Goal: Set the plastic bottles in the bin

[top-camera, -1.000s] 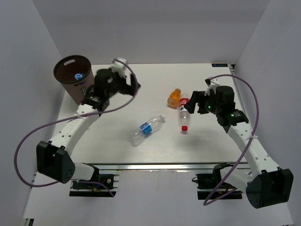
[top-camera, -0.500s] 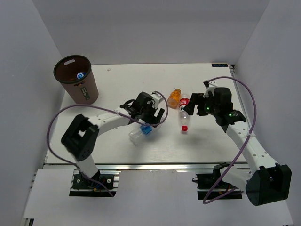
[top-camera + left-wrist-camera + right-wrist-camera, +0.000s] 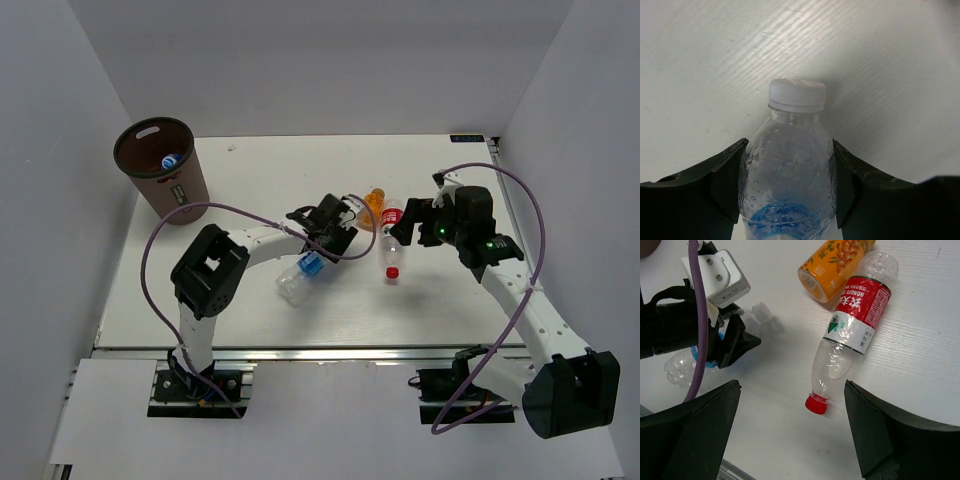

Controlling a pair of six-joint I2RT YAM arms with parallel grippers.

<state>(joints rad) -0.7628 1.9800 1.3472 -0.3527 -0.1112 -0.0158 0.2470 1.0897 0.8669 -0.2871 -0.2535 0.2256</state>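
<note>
spreading across the top view, the white table (image 3: pixel 400 310) carries a brown bin (image 3: pixel 182 198) at its far left corner, with a blue-capped bottle (image 3: pixel 168 160) lying inside it. the left gripper (image 3: pixel 788 150) reaches out to mid-table and is clamped on the clear water bottle (image 3: pixel 787 185). its fingers (image 3: pixel 725 175) touch both sides of the shoulder just below the white cap. that bottle lies on the table, its blue label behind the fingers. the right gripper (image 3: pixel 792 390) hovers with its fingers spread wide and nothing between them, above a red-label bottle (image 3: pixel 852 322). this one lies flat with its red cap toward the near edge. an orange juice bottle (image 3: pixel 832 265) lies just beside the red-label bottle's base, on the far side; whether they touch i cannot tell. these three bottles lie well apart from the bin.
</note>
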